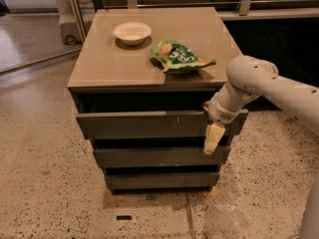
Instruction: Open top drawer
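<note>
The top drawer (144, 125) is the widest dark grey-brown flat front of the cabinet, with small pale scratches right of centre. It stands a little out from the cabinet, with a dark gap above it under the tabletop. My gripper (213, 137) points downward at the right end of this drawer front, its pale yellowish tip hanging in front of the drawer's lower edge. The white arm (269, 86) reaches in from the right.
A white bowl (132, 32) and a green snack bag (180, 58) lie on the cabinet's tan top (109, 66). Two narrower drawer fronts (159, 157) sit below. A railing runs behind, and speckled floor (45, 183) surrounds the cabinet.
</note>
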`<state>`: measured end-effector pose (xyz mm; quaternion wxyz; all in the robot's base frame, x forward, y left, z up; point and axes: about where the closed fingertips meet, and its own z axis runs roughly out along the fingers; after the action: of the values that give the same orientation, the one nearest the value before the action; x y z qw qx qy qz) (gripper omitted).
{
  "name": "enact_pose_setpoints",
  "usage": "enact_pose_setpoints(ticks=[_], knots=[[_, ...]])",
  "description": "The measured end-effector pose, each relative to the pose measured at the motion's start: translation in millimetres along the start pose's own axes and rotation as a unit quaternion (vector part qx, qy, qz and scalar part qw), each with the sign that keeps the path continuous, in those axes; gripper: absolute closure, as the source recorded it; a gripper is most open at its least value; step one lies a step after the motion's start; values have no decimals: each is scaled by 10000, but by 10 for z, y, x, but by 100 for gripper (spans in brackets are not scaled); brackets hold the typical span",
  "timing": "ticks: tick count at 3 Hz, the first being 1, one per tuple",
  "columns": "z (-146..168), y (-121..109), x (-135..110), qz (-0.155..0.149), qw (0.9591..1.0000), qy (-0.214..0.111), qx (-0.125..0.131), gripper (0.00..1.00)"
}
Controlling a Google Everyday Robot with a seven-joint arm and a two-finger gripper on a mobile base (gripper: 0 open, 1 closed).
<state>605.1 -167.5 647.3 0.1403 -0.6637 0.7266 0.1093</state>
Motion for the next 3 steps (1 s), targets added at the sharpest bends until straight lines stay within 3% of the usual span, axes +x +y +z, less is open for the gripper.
enact_pose_setpoints(ticks=[1,3], knots=[[3,178,54,152,9992,-159,-339,0],[-63,257,52,204,9986,-213,-439,0]])
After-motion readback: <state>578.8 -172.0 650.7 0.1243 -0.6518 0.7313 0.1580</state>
